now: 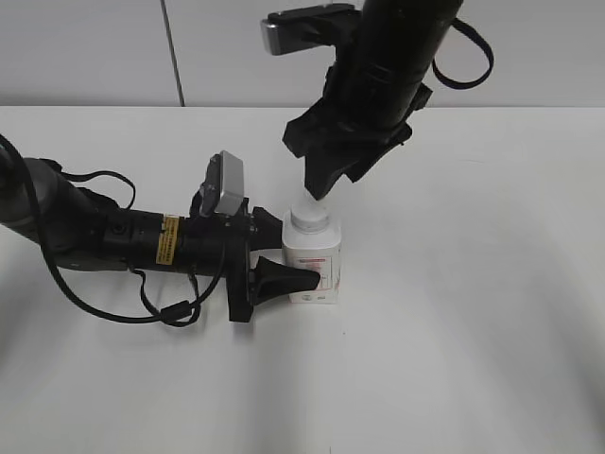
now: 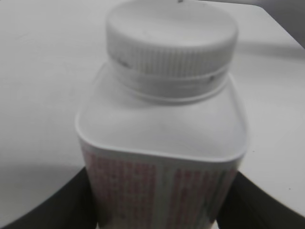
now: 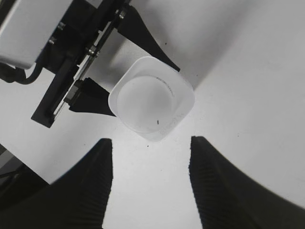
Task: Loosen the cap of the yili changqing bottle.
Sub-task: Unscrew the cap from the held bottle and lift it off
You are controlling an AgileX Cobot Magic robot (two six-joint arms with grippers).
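Observation:
The yili changqing bottle [image 1: 312, 270], white and squarish with red print, stands upright on the white table. Its white ribbed cap [image 1: 309, 220] sits on the neck. My left gripper [image 1: 284, 265] comes in from the left and is shut on the bottle's body; in the left wrist view the bottle [image 2: 162, 143] fills the frame between the dark fingers, with the cap [image 2: 171, 38] on top. My right gripper [image 1: 319, 184] hangs open just above the cap. In the right wrist view its two fingers [image 3: 150, 148] are spread, and the bottle [image 3: 183, 95] and cap [image 3: 145, 102] lie below and ahead of them.
The white table [image 1: 473, 331] spreads all round the bottle. A grey wall with a vertical seam [image 1: 170, 47] stands behind. The left arm's body and cables [image 1: 95, 236] lie across the table's left side.

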